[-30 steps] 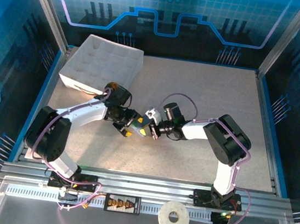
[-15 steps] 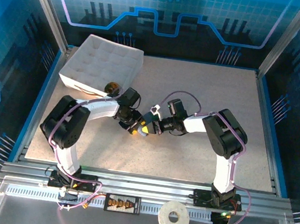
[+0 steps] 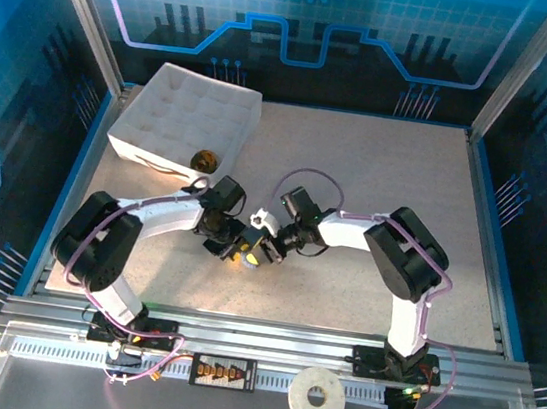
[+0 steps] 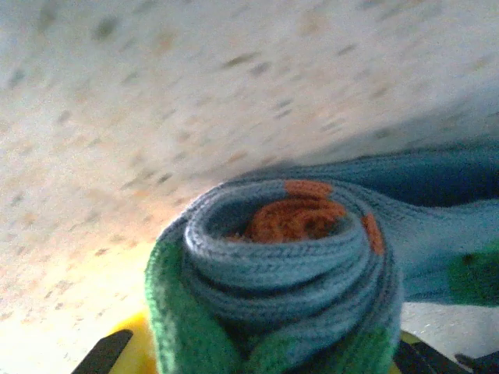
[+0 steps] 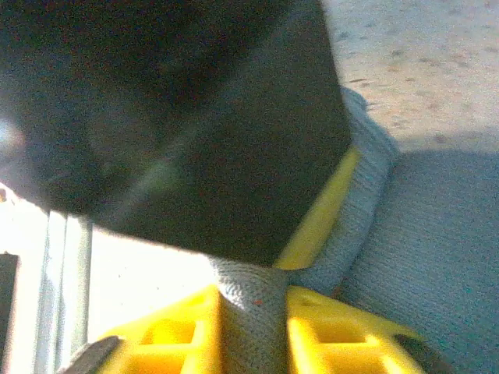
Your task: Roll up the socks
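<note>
At the left, an olive sock (image 3: 205, 160) is sitting bundled at the near edge of the white box (image 3: 180, 112), seemingly finished. Toward the middle of the worktop (image 3: 388, 179), the left gripper (image 3: 234, 250) is clasping the blue-grey sock (image 4: 288, 257) in its jaws, coiled with the orange cuff innermost. The right gripper (image 3: 265, 251) is pinching a fold of it between narrow jaws. Probably remaining: securing the roll and boxing it.

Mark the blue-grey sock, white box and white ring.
blue-grey sock (image 4: 273, 265): left wrist view, outer rolled layer.
white box (image 3: 180, 107): top external view, bare gridded top.
white ring (image 3: 298, 399): top external view, left side of band.
</note>
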